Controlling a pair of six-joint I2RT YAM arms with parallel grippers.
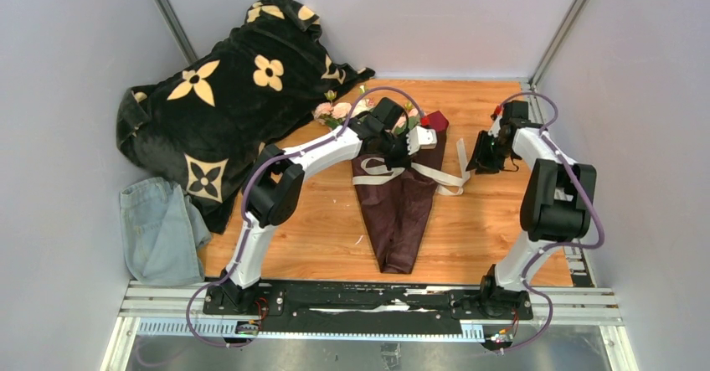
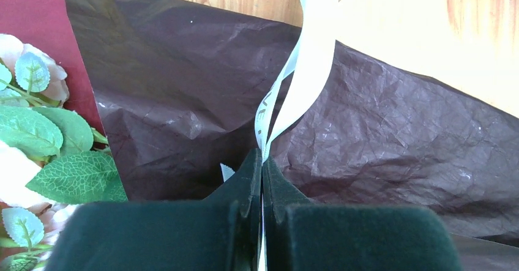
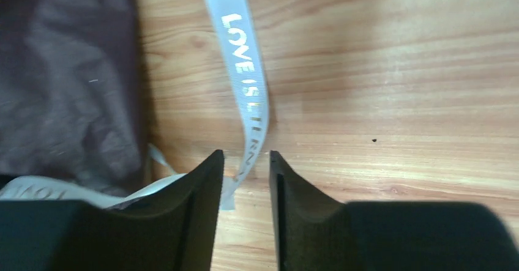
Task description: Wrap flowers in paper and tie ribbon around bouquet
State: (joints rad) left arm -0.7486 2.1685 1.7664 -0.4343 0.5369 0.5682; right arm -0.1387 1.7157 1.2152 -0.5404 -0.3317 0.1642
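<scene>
Over the bouquet (image 1: 402, 220), left jaws pinch the ribbon (image 2: 306, 69); right jaws stand spread around its end. Bouquet tip points at the worktop's (image 1: 486, 237) near edge.

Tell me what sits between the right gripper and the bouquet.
Just the ribbon, tails lying on the wooden table, in the top view. Right wrist view shows one strand in the gap between the open jaws.

My bouquet (image 1: 400, 212) lies flat, a long narrow cone of crinkly dark maroon paper (image 2: 379, 142) with its tip toward my bases. Pink and cream roses (image 1: 339, 110) with green leaves spill out the far end. The cream ribbon (image 3: 245, 81) (printed "LOVE IS...") crosses the cone's upper part, pinched in my left gripper (image 2: 262, 161), with its loose end trailing right of the paper.
</scene>
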